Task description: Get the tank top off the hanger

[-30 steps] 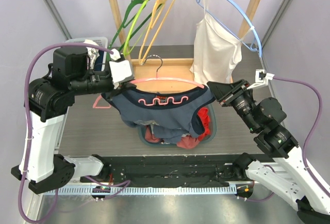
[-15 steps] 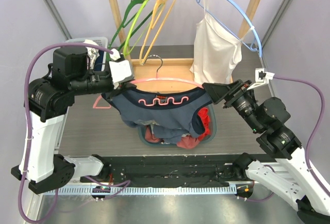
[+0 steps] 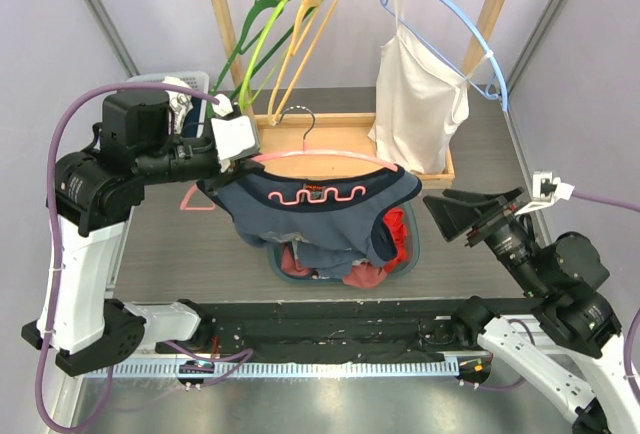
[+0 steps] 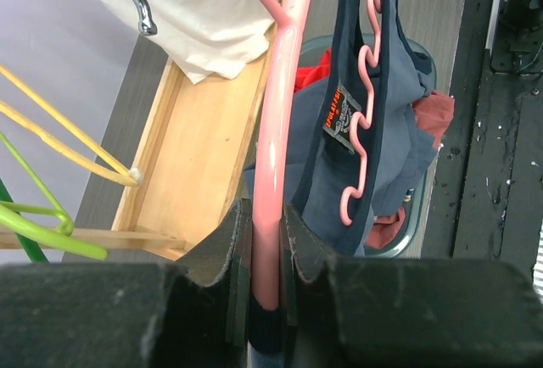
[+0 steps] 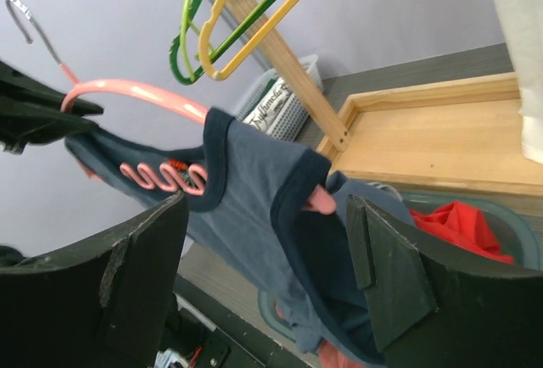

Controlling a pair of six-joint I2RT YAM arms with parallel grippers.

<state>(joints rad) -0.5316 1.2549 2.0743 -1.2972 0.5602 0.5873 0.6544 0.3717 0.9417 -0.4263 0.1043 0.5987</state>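
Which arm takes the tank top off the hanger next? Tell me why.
Right. The right claw is open and free, facing the tank top; the left claw is shut on the pink hanger, holding it up.

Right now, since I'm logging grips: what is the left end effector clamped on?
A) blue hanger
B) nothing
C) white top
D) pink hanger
D: the left wrist view shows the left end effector shut on the pink hanger.
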